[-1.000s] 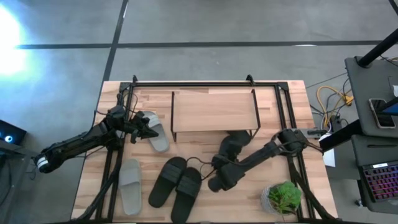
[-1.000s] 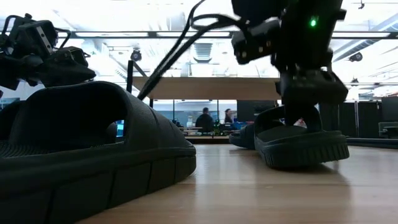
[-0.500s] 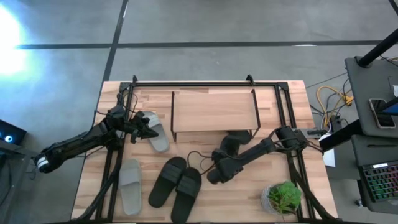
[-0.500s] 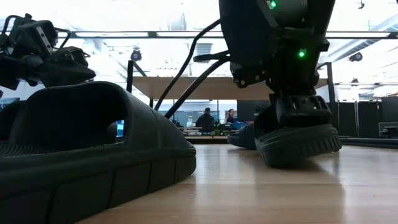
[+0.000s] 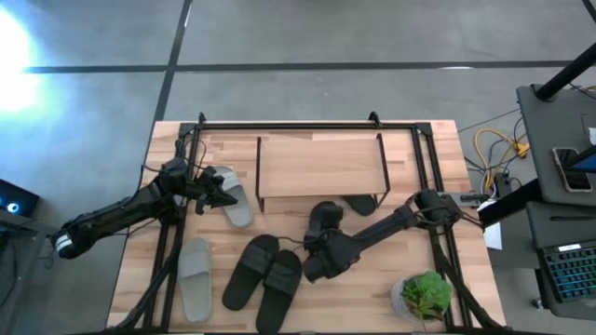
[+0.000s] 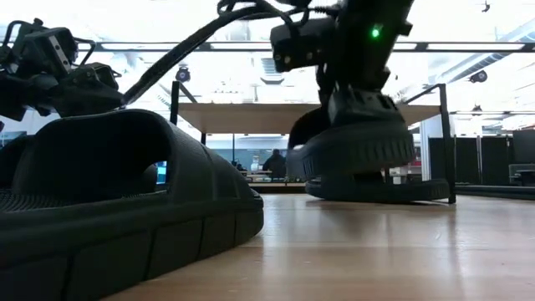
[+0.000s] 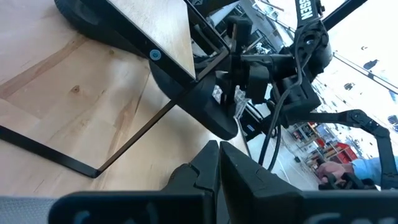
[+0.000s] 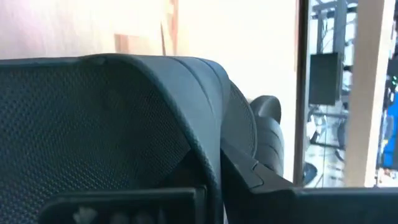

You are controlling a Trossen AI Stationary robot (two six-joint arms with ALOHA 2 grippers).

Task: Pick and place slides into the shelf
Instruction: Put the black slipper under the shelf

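one black slide (image 5: 358, 204) already lies under the shelf (image 5: 319, 166). the right tool (image 5: 323, 244) is clamped on a second black slide (image 6: 351, 149), held clear of the table (image 6: 351, 251) just in front of the shelf. two black slides (image 5: 264, 276) and a grey slide (image 5: 194, 279) remain on the table; the left tool (image 5: 216, 193), closed narrow, sits at the other grey slide (image 5: 233, 196).

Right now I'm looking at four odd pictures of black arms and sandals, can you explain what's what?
Two robot arms work at a wooden table. One picture looks straight down, one looks level across the tabletop, two come from cameras on the wrists. The right gripper is shut on a black slide, lifted off the table in front of the shelf. The left gripper is shut and empty beside a grey slide. Another grey slide, a black pair and a plant lie nearby.
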